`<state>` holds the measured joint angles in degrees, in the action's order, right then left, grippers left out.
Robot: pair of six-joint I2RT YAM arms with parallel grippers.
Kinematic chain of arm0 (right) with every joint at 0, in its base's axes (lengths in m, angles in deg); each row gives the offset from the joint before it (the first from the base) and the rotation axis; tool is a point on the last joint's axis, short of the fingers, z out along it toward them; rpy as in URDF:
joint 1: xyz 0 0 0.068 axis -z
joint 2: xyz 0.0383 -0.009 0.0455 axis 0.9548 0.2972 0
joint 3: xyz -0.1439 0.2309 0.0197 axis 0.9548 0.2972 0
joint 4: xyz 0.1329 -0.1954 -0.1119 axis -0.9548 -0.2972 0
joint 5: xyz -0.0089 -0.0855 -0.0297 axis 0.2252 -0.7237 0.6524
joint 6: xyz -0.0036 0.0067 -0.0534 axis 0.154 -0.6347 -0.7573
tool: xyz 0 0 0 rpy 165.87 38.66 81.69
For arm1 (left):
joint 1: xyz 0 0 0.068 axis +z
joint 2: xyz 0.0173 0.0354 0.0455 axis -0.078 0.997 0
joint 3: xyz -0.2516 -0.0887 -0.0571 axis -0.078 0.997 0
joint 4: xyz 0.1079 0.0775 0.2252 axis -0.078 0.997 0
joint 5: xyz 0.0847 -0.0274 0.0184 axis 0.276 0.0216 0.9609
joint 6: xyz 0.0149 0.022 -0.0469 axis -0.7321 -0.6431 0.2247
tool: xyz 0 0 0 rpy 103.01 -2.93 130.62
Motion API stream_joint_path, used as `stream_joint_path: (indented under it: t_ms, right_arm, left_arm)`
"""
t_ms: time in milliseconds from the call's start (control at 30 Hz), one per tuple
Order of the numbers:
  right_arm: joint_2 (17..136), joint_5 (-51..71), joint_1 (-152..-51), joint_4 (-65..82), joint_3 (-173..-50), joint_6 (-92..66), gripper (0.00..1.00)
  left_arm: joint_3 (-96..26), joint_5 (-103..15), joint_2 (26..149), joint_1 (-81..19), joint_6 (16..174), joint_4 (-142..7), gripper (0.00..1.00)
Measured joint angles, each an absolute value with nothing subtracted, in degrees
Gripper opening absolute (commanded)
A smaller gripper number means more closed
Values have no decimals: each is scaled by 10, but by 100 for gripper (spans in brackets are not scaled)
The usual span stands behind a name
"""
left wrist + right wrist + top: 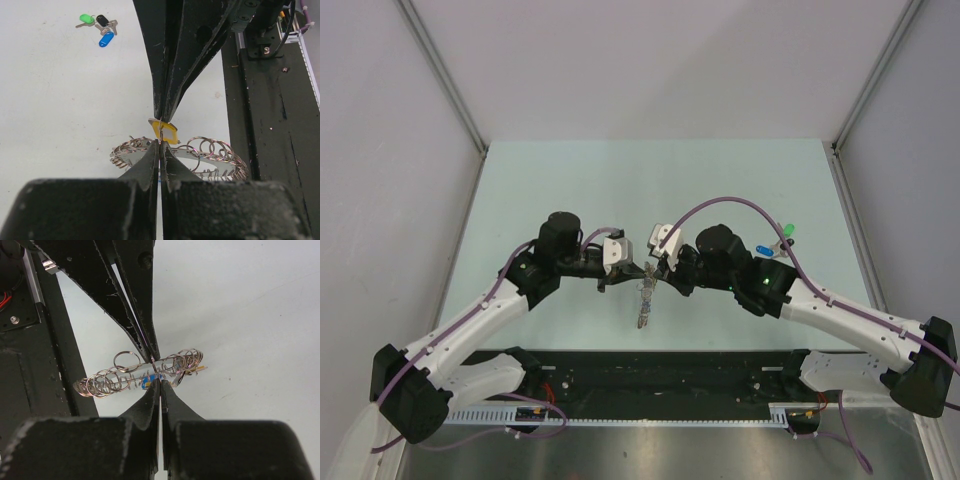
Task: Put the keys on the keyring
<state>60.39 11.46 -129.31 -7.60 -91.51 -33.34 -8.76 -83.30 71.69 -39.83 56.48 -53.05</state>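
My two grippers meet tip to tip above the middle of the table, both shut. The left gripper pinches a thin wire loop of the keyring, a grey ring strung with several small split rings that hangs below the tips. Opposite it, the right gripper pinches the keyring too, close to the yellow-capped key, which sits between the two sets of tips. Loose keys lie apart on the table: a green one, a black one and a blue one.
A black mounting rail runs along the near table edge, just in front of the hanging ring. Grey walls and metal posts enclose the pale green table on three sides. The loose keys lie beside the right arm's wrist.
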Motion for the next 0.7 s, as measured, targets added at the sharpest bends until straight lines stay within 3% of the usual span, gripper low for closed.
stream_joint_path:
  t_ms: [700]
  right_arm:
    - [604, 118, -1293, -76, -915, -333, 0]
  left_arm:
    - [-88, -824, 717, -398, 566, -535, 0]
